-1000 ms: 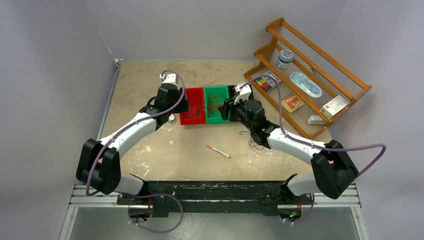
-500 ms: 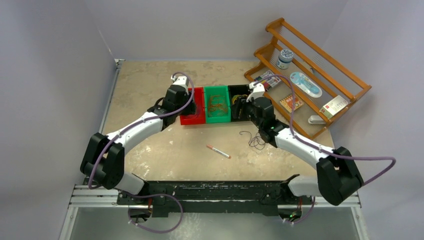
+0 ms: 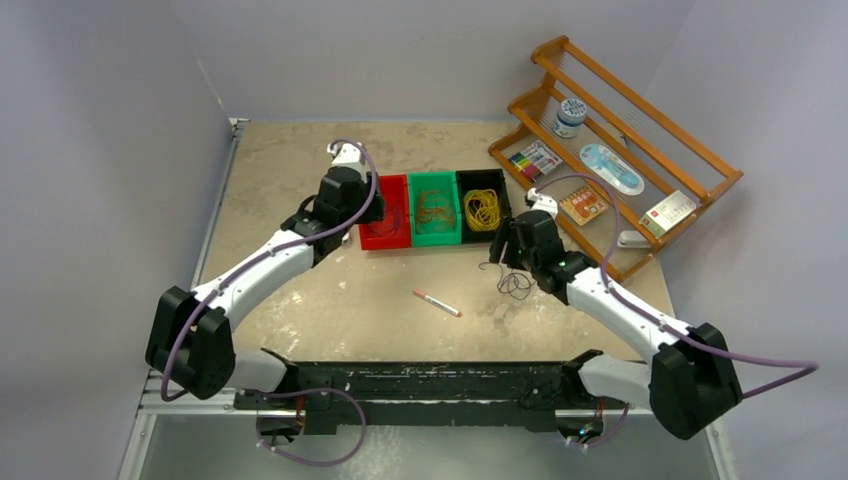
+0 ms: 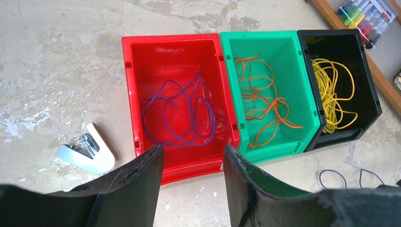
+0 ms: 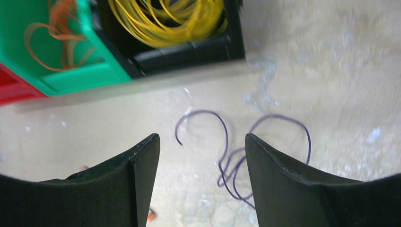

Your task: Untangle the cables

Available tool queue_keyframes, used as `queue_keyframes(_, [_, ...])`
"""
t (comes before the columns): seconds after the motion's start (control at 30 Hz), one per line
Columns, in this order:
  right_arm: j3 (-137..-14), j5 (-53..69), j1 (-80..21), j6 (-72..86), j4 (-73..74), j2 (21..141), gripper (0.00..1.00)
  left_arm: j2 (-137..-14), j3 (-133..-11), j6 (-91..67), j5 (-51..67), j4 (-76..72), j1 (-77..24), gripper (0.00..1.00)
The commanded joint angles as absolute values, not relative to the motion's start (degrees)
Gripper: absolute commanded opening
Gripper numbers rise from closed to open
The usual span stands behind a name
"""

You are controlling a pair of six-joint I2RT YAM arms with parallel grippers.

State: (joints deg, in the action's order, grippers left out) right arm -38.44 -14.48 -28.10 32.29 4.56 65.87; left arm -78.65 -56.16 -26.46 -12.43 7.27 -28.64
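Most of the cables lie sorted. In the red bin lies a purple cable, in the green bin an orange cable, and in the black bin a yellow cable. A dark purple cable lies loose on the table in front of the black bin, also seen from above as the dark purple cable. My right gripper hovers open just above it, holding nothing; from above the right gripper is near the black bin's front. My left gripper stands open and empty above the red bin's left wall.
A white stapler-like object lies left of the red bin. An orange-tipped pen lies mid-table. A wooden rack with markers and small items stands at the back right. Walls enclose the table's left and back.
My right gripper pulled back from the black bin toward the near side, over the loose purple cable, with its jaws wider. The yellow cable now shows in the black bin. My left gripper shifted slightly.
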Motion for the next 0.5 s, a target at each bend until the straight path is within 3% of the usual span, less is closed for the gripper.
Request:
queue_keyframes(0.0, [-39.05,-15.22,-28.02,39.68,14.01,66.14,0.69,-76.46,-56.03,-27.41,-13.51,5.79,-28.66,0.49])
queue_keyframes(0.33, [-37.28,-15.99,-28.01,43.15,13.85,70.31,0.70,-75.33,-54.69,-28.16,-13.60,5.41,-28.65,0.49])
queue_keyframes(0.47, [-36.67,-15.43,-27.98,42.62,10.39,73.37,0.64,-74.51,-54.87,-27.99,-14.36,6.09,-28.65,0.49])
